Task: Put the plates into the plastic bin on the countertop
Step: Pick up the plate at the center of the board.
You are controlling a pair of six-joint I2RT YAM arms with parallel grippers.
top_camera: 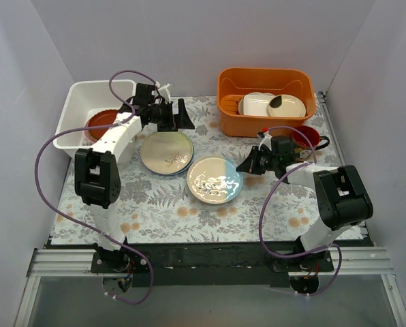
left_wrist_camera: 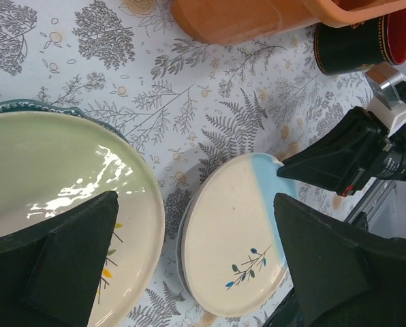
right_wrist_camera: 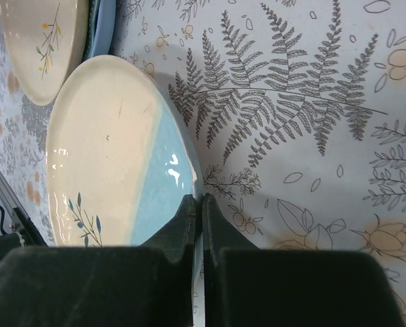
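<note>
**A:** Where are the plates?

**B:** I see one red-brown plate in the plastic bin, at the far-left corner of the surface. Others are out on the print. The cream-green plate with the sprig is mid-surface toward the far edge. It's stacked on a teal-blue plate, only the rim peeking out. The cream-and-blue plate is just beside that stack, on its near-right.

**A:** Left gripper?

**B:** The left gripper is spread wide with nothing in it. It hangs by the far rim of the cream-green plate, near the bin's right wall.

**A:** Right?

**B:** The right gripper is narrowed to a slit at the right rim of the cream-and-blue plate. On my wrist feed the rim runs in between the fingers, so I read it as pinched. I can't tell whether another plate sits under that one.

**A:** Anything else out there?

**B:** The orange tub is at the far edge toward the right corner, with cream dishes in it. The red mug is just beside the tub, by the right edge.
</note>
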